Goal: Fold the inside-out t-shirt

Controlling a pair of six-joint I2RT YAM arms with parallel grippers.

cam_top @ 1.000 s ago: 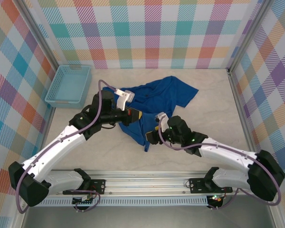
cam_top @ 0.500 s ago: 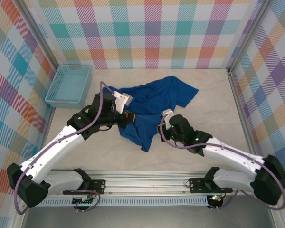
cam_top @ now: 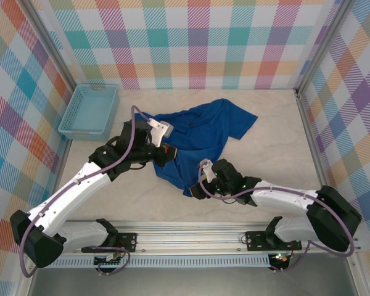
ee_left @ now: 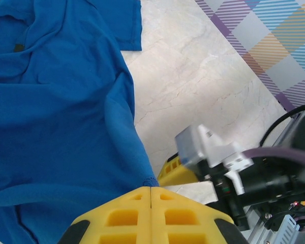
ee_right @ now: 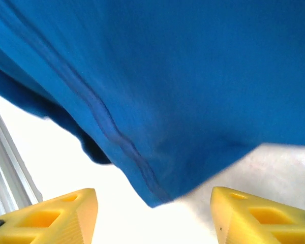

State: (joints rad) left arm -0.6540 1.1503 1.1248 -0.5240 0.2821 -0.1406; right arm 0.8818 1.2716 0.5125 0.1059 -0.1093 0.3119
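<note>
**Shirt corner dead ahead of the right pincer**

The inside-out t-shirt (cam_top: 200,129) lies rumpled at the middle of the counter (cam_top: 277,154), well apart from the basket (cam_top: 89,111) in the far-left corner. Its bulk spreads toward the far right. One pointed flap runs back toward the arms, so the long axis reads roughly as a diagonal from that near tip to the far-right sleeve.

The left pincer (cam_top: 166,152) sits on the shirt's left edge, clenched. In the left wrist view its yellow fingers (ee_left: 122,216) meet with the hem drawn down into them, so it appears to be grasping the cloth.

The right pincer (cam_top: 196,189) is at the near tip of the flap and is clearly the nearer of the two to that corner. It is released, with its fingers (ee_right: 66,211) standing wide apart. The blue corner and its seam lie just ahead of them, about centred on the gap (whether the cloth has actually entered the gap I cannot tell).

My guess is that the next move turns on this alignment: a short advance, then a close on the corner.

The overhead view gives the whole layout and shows the tip just left of the right pincer. The right wrist view shows the corner and the gap, and nothing of the shirt's far end.
</note>
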